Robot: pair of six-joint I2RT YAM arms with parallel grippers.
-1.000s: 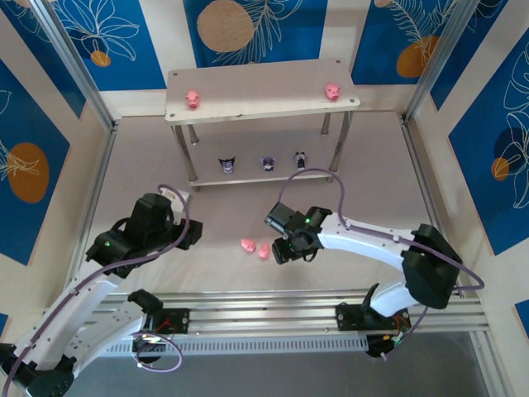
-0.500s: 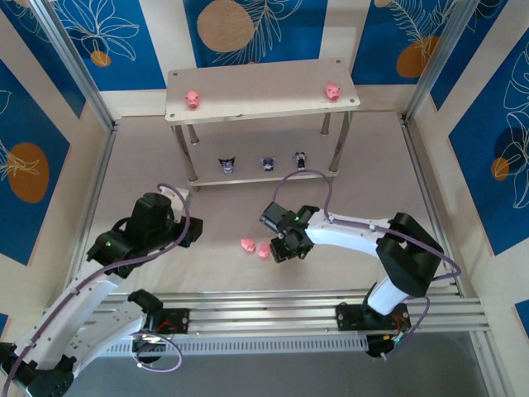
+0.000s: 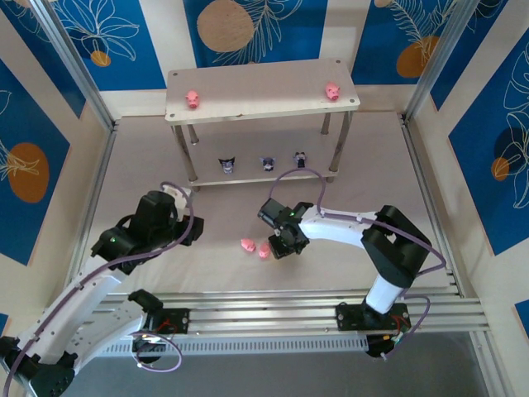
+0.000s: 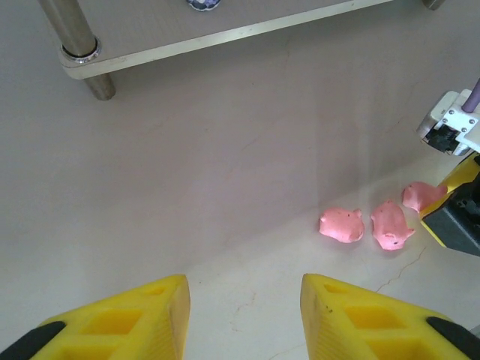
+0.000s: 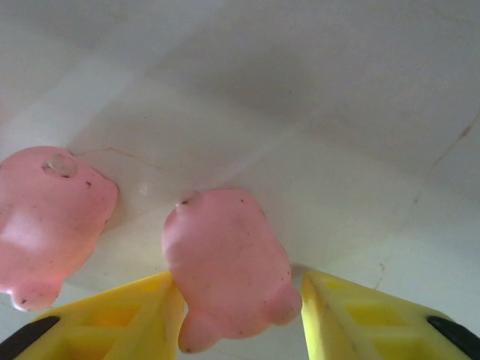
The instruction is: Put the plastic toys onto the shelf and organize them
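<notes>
Three pink pigs (image 4: 390, 225) lie on the bench (image 3: 364, 190), short of the shelf (image 3: 264, 91). Right gripper (image 3: 278, 247) jaws are closing on the nearest pig (image 5: 225, 270) (the pick-up step, apparently); next it needs lifting clear and carrying to the shelf. Left gripper (image 4: 244, 315) jaws hang spread, empty.

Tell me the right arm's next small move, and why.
Probably close the right tool firmly on the pink pig, then lift a little. The pig lies on the table between the yellow fingers, which flank it closely. A second pig lies just beside it, so a straight lift should avoid nudging it.
</notes>
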